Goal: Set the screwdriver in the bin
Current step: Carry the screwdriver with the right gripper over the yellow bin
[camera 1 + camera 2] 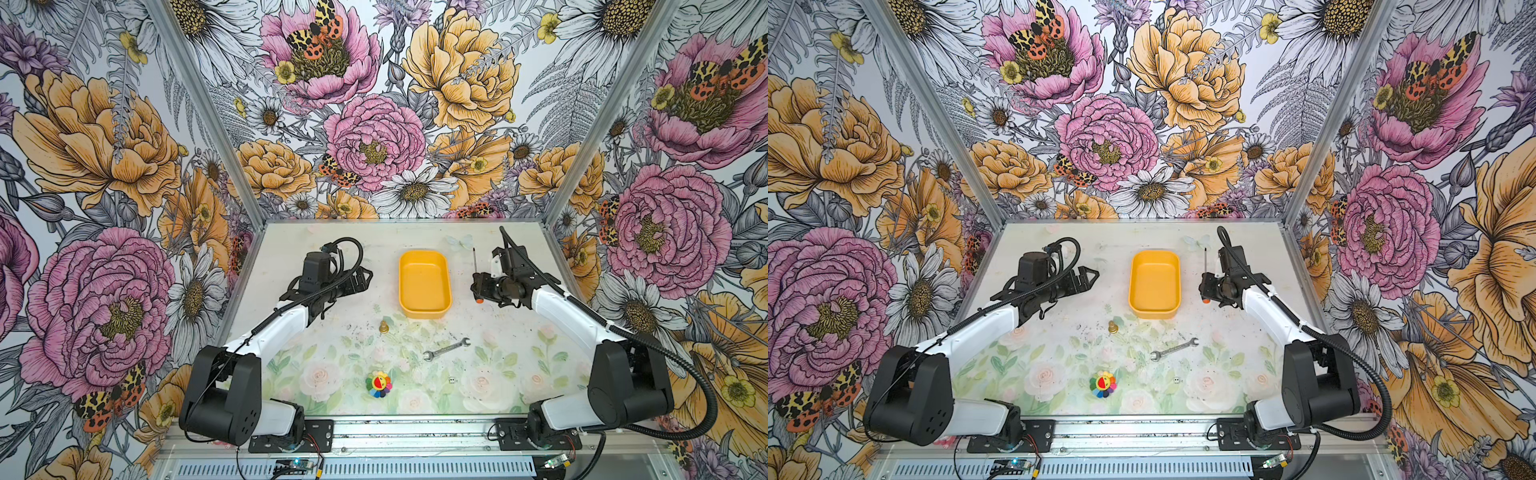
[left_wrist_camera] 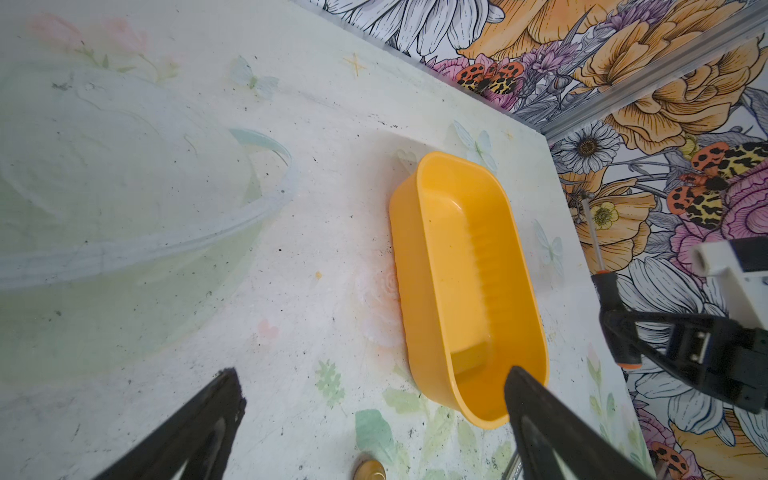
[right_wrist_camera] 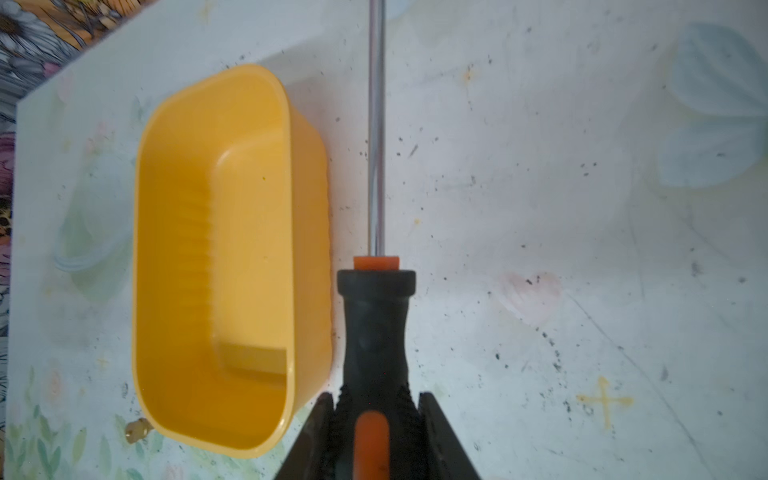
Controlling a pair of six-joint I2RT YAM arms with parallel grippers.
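The screwdriver [image 3: 376, 316] hangs clamped by its black handle in the right gripper [image 3: 376, 409], jaws shut tight on the ribbed grip, thin shaft pointing at the far wall. In both top views it sits just beside the bin [image 1: 424, 312], on the bin's right and not over it. It looks lifted off the table [image 1: 332, 249], tho height is hard to judge. Step in hand, by the look of it: pick-up done, carry to the bin under way, drop not yet made. Next move prob. calls for a short sideways shift over the nearest long wall, shaft kept approx parallel w/ the bin's long side so the whole tool fits inside, then a release. The bin is empty, and nothing lies btwn tool and rim. The left gripper [image 2: 372, 392] hovers on the bin's other side, jaws wide apart, holding nothing, one fingertip overlapping the bin's corner in its own wrist view. Well apart toward the front: a wrench [image 1: 446, 348], a small brass piece [image 1: 384, 326], a rainbow flower toy [image 1: 378, 384]
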